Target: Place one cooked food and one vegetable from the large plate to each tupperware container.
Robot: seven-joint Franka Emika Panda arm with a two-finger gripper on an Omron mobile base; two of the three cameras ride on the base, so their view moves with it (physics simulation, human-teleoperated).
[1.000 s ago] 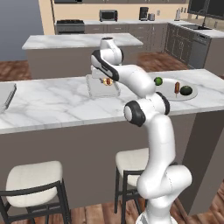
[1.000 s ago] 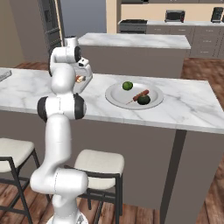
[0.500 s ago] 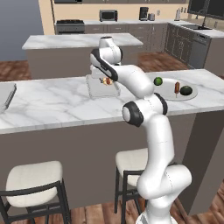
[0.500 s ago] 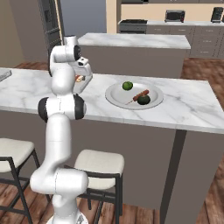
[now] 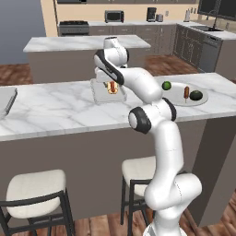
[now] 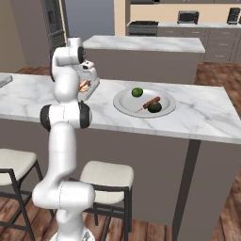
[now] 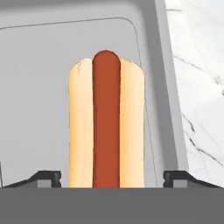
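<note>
You have a white marble counter (image 5: 55,108) as the work surface. Directly on it sit one grey tupperware container (image 5: 100,94) near the middle — a second one (image 5: 5,101) at the far left edge — and the large plate (image 6: 126,104) toward the right.

Two cushioned stools (image 5: 34,191) stand below the marble counter (image 5: 55,110); a microwave (image 5: 114,16) sits on the far worktop.

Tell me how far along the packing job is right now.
Done: a hot dog lies in the near tray. In hand: nothing; the gripper is over it, fingers spread clear of the bun. Left: that tray needs a vegetable. The large plate holds two green vegetables and a sausage for packing.
</note>
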